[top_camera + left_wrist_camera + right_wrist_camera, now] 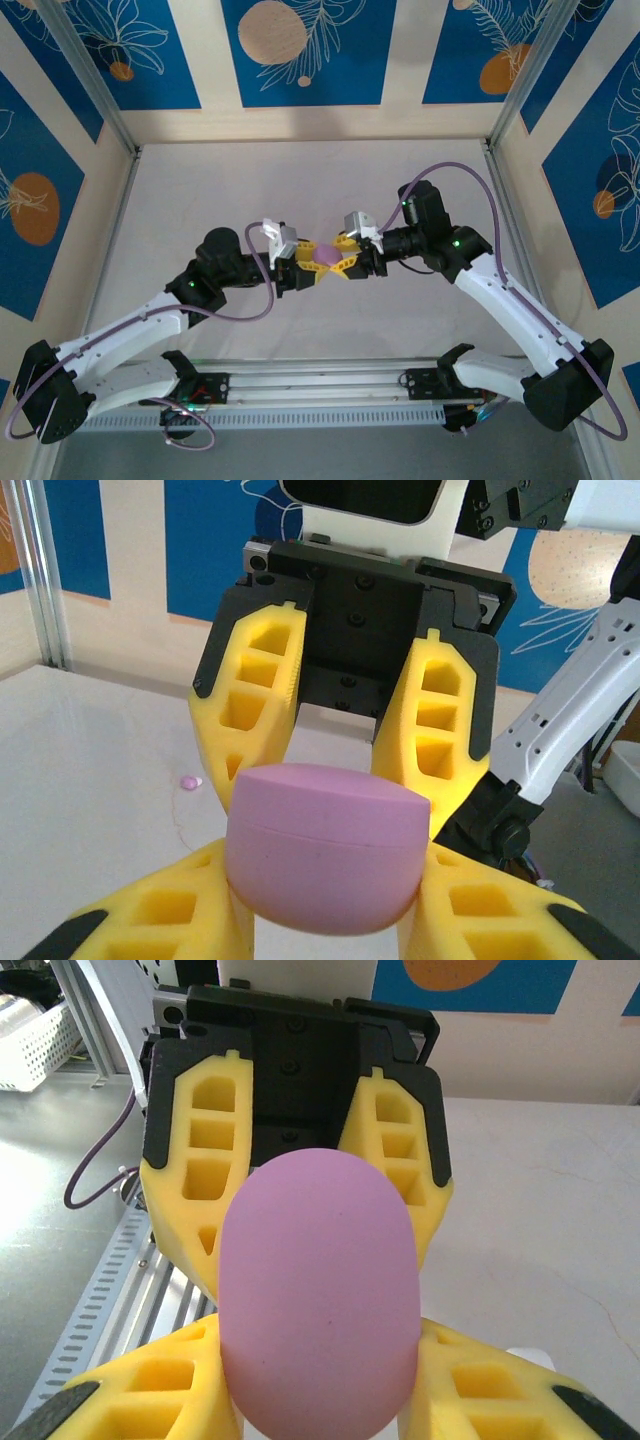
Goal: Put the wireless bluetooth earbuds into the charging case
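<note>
Above the counter (200, 200), the left gripper (305, 268) and the right gripper (345, 262) faced each other. Both were clamped on one closed pink charging case (326, 257). A tiny pink earbud (188, 780) lay on the counter below, apart from both and off to the case's side.

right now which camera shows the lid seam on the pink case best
Left wrist: the pink case sits side-on there, its lid seam running clearly across. Right wrist shows the case as a smooth dome, seam not visible. Top external shows a small pink spot between left hand and right hand.
</note>
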